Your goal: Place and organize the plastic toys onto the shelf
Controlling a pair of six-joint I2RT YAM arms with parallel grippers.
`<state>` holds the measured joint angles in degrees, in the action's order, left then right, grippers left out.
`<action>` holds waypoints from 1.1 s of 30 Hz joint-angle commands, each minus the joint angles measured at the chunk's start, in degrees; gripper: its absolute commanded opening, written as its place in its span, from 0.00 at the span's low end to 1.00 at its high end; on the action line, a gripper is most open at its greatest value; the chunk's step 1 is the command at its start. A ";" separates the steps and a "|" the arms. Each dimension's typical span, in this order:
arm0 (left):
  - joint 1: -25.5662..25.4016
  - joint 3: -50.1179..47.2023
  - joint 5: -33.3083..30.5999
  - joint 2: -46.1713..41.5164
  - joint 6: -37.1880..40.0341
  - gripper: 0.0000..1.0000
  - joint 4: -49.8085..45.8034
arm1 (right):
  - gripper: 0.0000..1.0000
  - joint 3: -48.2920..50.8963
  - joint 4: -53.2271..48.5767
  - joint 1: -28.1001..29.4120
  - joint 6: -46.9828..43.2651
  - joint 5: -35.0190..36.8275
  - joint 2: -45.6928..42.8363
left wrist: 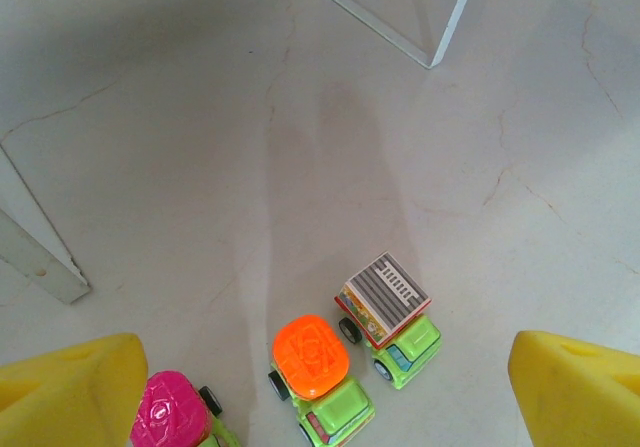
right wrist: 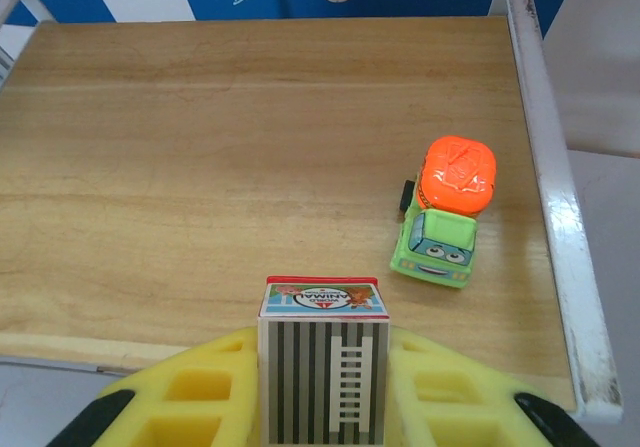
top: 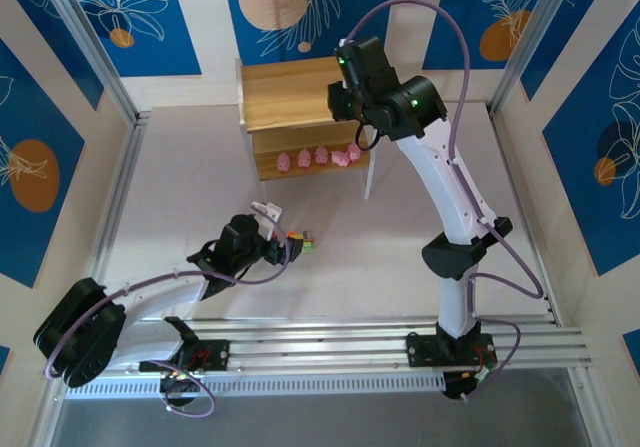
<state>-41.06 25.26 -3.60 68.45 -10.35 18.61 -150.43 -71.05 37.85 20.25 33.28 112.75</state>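
Blue leaf-patterned panels wall in a pale table, and the shelf stands at the middle of its far edge. Five pink figures line the front edge of the lower board.

There are five green trucks. An orange-topped truck on the shelf sits on the top board near its right edge. Its long axis runs front to back and its cab faces the near edge. The right gripper hangs over that board's near edge, its yellow fingers closed on a grey-striped truck.

Three trucks stand left of the table's centre, just before the left gripper: a pink-topped one, an orange-topped one and a grey-topped one. They are side by side, long axes roughly parallel and cabs toward the gripper. Its fingers are spread wide, holding nothing. White shelf legs rise beyond.
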 commanded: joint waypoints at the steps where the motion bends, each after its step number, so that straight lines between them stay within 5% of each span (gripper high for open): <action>1: -0.36 1.65 -1.06 0.37 0.77 0.93 -0.55 | 0.06 -2.35 1.70 -0.45 -1.69 -1.18 1.39; 33: -0.35 1.76 -0.71 0.55 0.68 0.93 -0.42 | 0.11 -6.30 3.63 -2.93 -4.87 -0.89 7.84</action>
<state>-41.06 25.26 -3.70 68.45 -10.35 18.61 -154.69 -68.14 35.11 16.80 32.56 119.59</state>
